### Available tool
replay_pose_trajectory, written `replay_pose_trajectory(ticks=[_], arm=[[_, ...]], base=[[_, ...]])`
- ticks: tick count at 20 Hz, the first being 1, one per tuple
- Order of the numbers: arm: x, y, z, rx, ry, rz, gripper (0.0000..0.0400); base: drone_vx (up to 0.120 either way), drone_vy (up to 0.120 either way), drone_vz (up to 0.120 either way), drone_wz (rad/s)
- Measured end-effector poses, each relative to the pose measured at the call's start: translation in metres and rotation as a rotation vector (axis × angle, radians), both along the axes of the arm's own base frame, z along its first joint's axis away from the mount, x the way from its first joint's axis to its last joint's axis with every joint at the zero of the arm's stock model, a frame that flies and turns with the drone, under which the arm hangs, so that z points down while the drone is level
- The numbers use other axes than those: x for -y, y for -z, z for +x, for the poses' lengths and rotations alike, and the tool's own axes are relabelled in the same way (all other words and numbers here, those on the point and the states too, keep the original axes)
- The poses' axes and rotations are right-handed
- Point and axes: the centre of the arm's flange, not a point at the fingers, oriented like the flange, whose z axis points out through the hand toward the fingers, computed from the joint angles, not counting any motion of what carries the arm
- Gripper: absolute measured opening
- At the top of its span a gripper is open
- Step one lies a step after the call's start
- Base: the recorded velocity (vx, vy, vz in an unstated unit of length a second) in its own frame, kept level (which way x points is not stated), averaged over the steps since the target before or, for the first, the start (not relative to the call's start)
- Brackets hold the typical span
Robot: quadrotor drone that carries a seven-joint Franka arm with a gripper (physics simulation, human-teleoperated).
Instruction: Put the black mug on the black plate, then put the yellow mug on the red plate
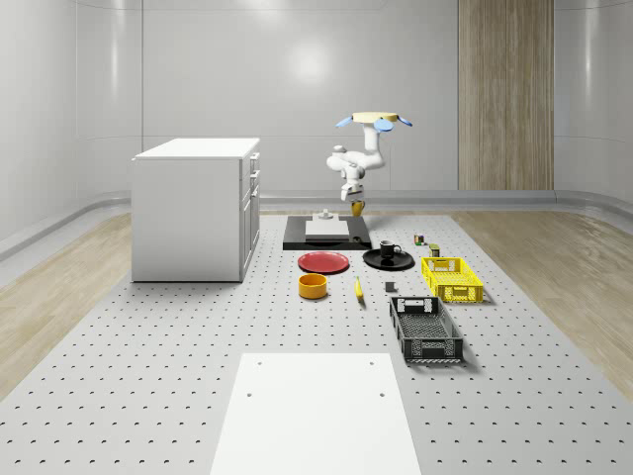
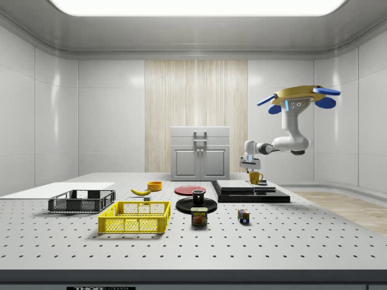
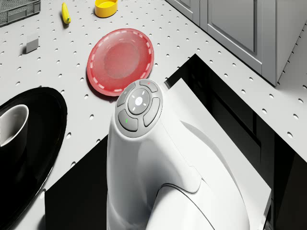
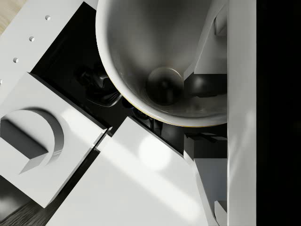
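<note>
The drone (image 1: 374,121) hovers over the far end of the table, behind the black base (image 1: 326,239). Its arm reaches down, and the gripper (image 1: 353,196) is shut on the yellow mug (image 1: 357,207), held upright just above the base's back part. In the side view the yellow mug (image 2: 255,177) hangs under the gripper (image 2: 251,164). The wrist view looks into the mug's pale inside (image 4: 160,56). The black mug (image 1: 389,250) stands on the black plate (image 1: 404,262). Beside it lies the red plate (image 1: 323,262), with nothing on it (image 3: 121,60).
A white cabinet (image 1: 196,208) stands at the whole-scene view's left. White blocks (image 1: 325,228) sit on the black base. In front lie a yellow bowl (image 1: 313,286), a banana (image 1: 358,289), a yellow crate (image 1: 451,278) and a black crate (image 1: 425,329). A can (image 2: 199,216) and a cube (image 2: 243,216) stand nearby.
</note>
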Motion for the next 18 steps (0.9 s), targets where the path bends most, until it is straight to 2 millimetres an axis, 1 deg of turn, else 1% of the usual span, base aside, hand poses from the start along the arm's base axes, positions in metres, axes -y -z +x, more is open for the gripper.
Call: replay_pose_trajectory(ticks=[18], arm=[[0.0000, 0.0000, 0.0000, 0.000, 0.000, 0.000, 0.0110]], base=[[0.120, 0.000, 0.000, 0.000]])
